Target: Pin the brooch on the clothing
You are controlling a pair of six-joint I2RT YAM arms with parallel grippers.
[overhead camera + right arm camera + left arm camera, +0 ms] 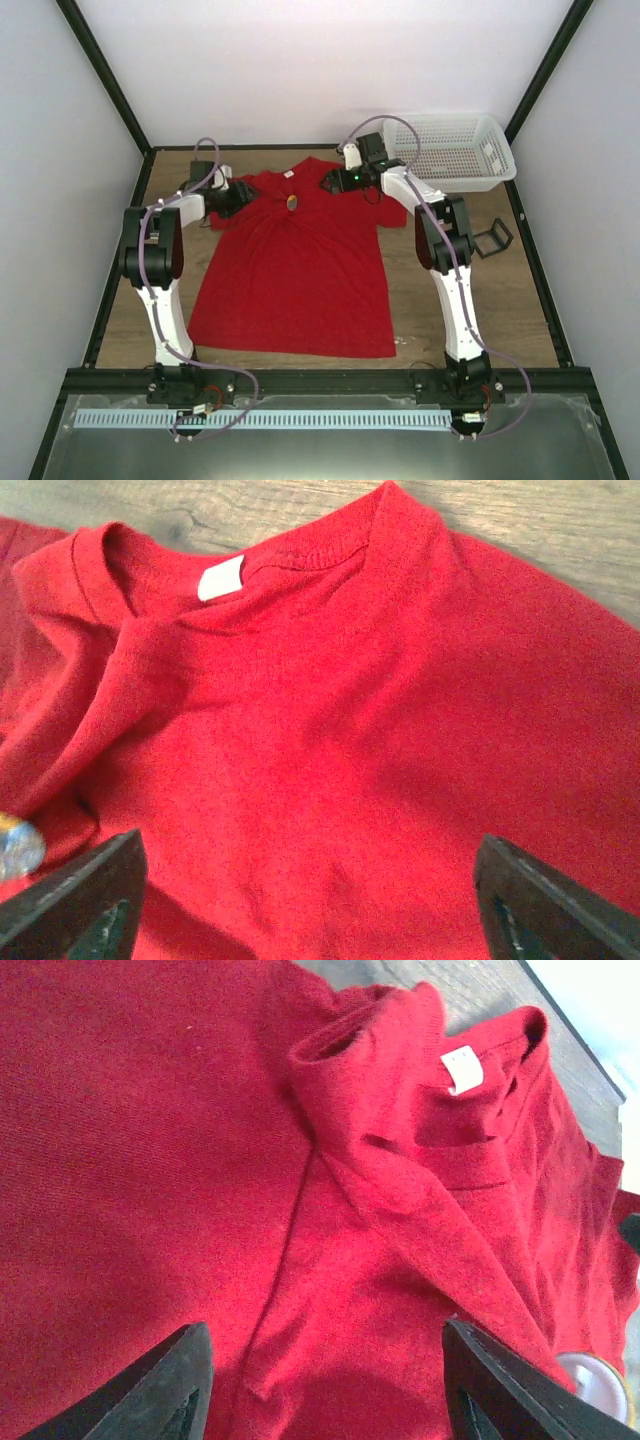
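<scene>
The clothing, a red T-shirt (290, 270), lies flat on the wooden table with its neck and white label (289, 174) at the far end. The brooch (292, 203), a small round badge, sits on the bunched fabric just below the neck. It shows at the lower right edge of the left wrist view (600, 1385) and at the lower left edge of the right wrist view (15, 845). My left gripper (245, 197) (325, 1360) is open over the shirt's left shoulder, left of the brooch. My right gripper (333, 181) (310, 860) is open over the right shoulder. Neither holds anything.
A white mesh basket (462, 183) stands at the far right of the table. A black wire-frame stand (492, 238) sits on the wood by the right arm's elbow. Black frame posts and pale walls close in the table on three sides.
</scene>
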